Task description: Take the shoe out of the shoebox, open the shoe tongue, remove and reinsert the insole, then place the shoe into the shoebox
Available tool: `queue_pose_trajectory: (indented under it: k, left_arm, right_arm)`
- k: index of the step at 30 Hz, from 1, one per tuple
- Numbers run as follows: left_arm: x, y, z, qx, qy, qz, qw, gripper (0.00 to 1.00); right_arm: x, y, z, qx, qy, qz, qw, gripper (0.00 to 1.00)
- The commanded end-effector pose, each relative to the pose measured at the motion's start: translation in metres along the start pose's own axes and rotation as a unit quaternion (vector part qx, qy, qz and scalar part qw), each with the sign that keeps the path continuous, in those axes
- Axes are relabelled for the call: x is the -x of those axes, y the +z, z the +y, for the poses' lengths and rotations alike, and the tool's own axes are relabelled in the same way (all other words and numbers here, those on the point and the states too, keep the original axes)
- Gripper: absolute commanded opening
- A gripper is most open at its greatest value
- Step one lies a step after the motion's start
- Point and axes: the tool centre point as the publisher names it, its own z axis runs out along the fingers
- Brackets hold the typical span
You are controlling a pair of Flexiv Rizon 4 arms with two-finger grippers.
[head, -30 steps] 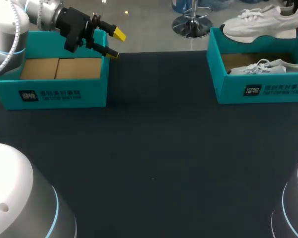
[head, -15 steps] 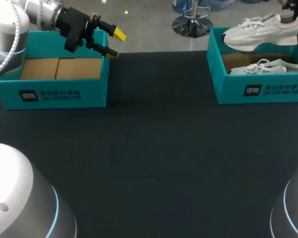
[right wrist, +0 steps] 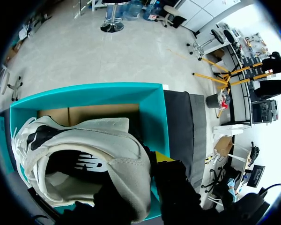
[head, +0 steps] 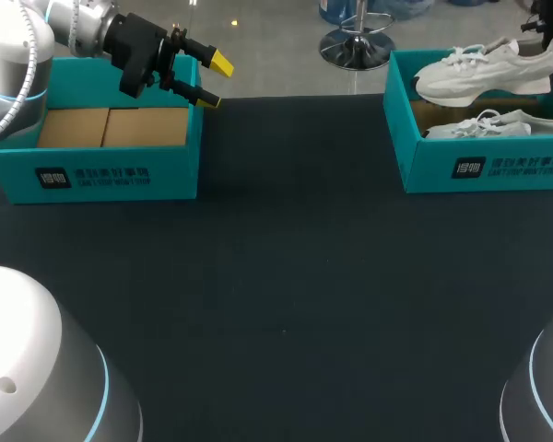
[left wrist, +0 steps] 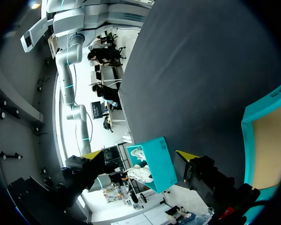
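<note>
Holding the white sneaker [head: 484, 72] by its heel: the right gripper [right wrist: 152, 176] is clamped on the heel collar. The shoe hangs toe-left over the right shoebox [head: 442, 170], above a 2nd sneaker [head: 493, 124] that lies inside. The left gripper [head: 212, 83] has its fingers apart with nothing in them, parked over the far right corner of the left shoebox [head: 101, 175], which shows only its cardboard floor.

Handling, my read:
- Light. The knit and suede upper is soft and the midsole is thick and stiffer.
- A 1-point grip at the heel lets the toe sag or swing, so move slowly.
- The heel collar compresses, so the grip can creep. The heel counter is the firmest place to hold.
- Set it sole-down on the table [head: 286, 276] for the tongue work.
- Pin the midsole or heel with 1 arm. With the other, pinch the tongue at its top edge, not the laces, which are floppy and snag.
- The insole is probably thin and bendy. Take it at the heel end.

Hard to see:
- Wrist view: the heel covers most of the right fingers, and only 1 yellow tip shows.
- Head view: the right gripper is cut off at the corner.
- The insole is only partly visible and the shoe opening is dark.
- The tongue is mostly under the laces.
- I can't tell if the sole is fully clear of the box rim or of the 2nd sneaker.
</note>
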Motion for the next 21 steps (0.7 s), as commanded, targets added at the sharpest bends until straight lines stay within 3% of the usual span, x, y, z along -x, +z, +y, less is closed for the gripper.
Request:
queue_pose_trajectory:
  k: [1, 7, 8, 21]
  left_arm:
    - [0.0, 0.0, 0.0, -0.001, 0.0, 0.001, 1.0, 1.0]
    - [0.0, 0.0, 0.0, -0.001, 0.0, 0.001, 1.0, 1.0]
    - [0.0, 0.0, 0.0, -0.001, 0.0, 0.001, 1.0, 1.0]
    - [0.0, 0.0, 0.0, -0.001, 0.0, 0.001, 1.0, 1.0]
  right_arm:
    - [0.001, -0.002, -0.001, 0.002, 0.0, 0.0, 1.0, 0.0]
    - [0.001, -0.002, -0.001, 0.002, 0.0, 0.0, 1.0, 0.0]
    - [0.0, 0.0, -0.001, 0.004, 0.01, 0.021, 1.0, 0.0]
    - [-0.006, 0.016, 0.004, 0.022, 0.006, -0.001, 1.0, 0.0]
